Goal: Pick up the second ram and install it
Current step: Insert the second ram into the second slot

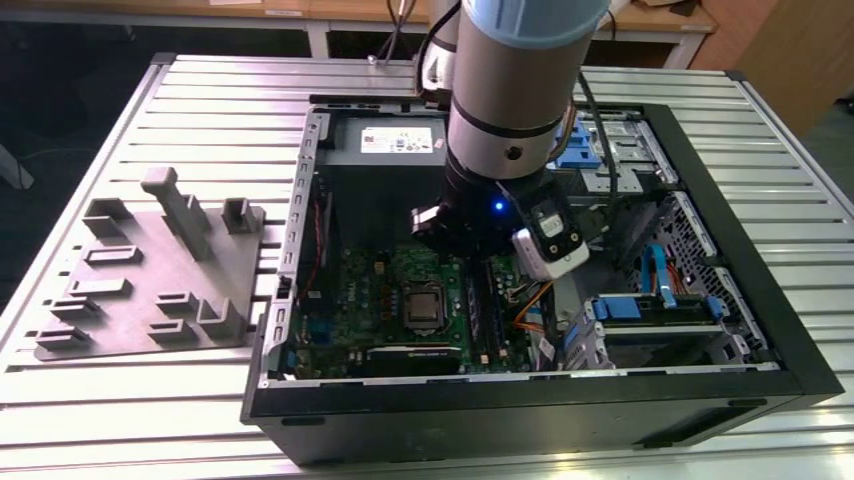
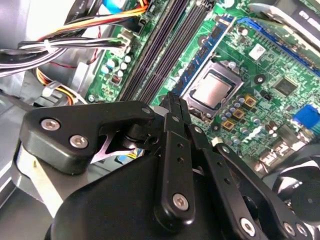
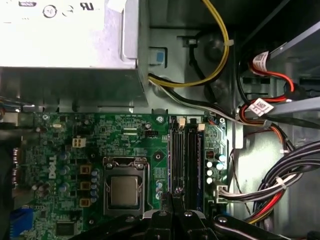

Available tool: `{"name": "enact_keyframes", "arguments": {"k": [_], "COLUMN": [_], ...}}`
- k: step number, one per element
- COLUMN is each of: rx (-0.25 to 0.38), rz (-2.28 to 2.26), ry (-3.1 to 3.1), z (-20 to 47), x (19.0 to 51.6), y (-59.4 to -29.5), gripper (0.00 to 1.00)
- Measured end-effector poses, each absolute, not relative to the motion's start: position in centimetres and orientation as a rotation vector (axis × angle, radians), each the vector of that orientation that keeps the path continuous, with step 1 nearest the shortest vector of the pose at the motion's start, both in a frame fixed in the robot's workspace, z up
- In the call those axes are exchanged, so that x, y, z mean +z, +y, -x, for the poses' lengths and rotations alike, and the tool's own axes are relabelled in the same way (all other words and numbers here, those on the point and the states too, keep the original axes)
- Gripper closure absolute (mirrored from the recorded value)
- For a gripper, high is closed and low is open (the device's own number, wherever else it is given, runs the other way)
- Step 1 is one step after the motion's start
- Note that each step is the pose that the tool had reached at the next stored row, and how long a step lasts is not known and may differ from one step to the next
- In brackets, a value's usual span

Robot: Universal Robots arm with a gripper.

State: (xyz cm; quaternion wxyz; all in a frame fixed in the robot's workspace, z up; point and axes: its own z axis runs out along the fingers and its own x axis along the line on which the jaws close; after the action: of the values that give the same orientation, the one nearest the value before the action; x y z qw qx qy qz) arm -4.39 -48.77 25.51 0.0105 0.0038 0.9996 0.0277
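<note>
Second wrist view: your tool (image 2: 172, 102), fingers together on nothing, hangs just beside the second ram (image 2: 204, 59), apparently standing in its motherboard (image 2: 262, 67) slot already; whether it is fully seated cannot be told.

Around tool (image 2: 172, 102), low over memory slots (image 3: 184, 160): cable bundle (image 3: 280, 187) crowds one side; CPU socket (image 3: 124, 191) side low, open. At the motherboard (image 3: 140, 131) end, power supply (image 3: 65, 35) forms a wall.
</note>
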Motion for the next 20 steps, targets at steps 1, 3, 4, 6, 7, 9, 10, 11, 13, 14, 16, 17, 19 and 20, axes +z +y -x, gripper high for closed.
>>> {"name": "enact_keyframes", "arguments": {"k": [1, 3, 4, 6, 7, 9, 10, 11, 13, 14, 16, 17, 19, 20], "rx": [0.087, 0.086, 0.086, 0.086, 0.086, 0.086, 0.086, 0.087, 0.086, 0.087, 0.086, 0.086, 0.086, 0.087], "rz": [-0.012, -0.012, -0.012, -0.013, -0.012, -0.012, -0.012, -0.012, -0.012, -0.012, -0.012, -0.012, -0.013, -0.013], "ry": [3.119, 3.119, 3.119, 3.119, 3.119, 3.119, 3.119, 3.119, 3.119, 3.119, 3.119, 3.119, 3.119, 3.119], "z": [4.3, 3.9, 3.9, 3.8, 3.7, 3.6, 3.5, 3.5, 3.3, 3.3, 3.2, 3.2, 3.1, 3.1], "x": [25.4, 25.3, 25.2, 25.1, 25.0, 24.9, 24.8, 24.7, 24.7, 24.6, 24.4, 24.3, 24.0, 23.9], "y": [-48.8, -48.8, -48.8, -48.8, -48.8, -48.8, -48.8, -48.8, -48.8, -48.8, -48.8, -48.8, -48.8, -48.8], "gripper": [0.92, 0.92, 0.92, 0.92, 0.92, 0.92, 0.92, 0.92, 0.92, 0.92, 0.92, 0.92, 0.92, 0.92]}}
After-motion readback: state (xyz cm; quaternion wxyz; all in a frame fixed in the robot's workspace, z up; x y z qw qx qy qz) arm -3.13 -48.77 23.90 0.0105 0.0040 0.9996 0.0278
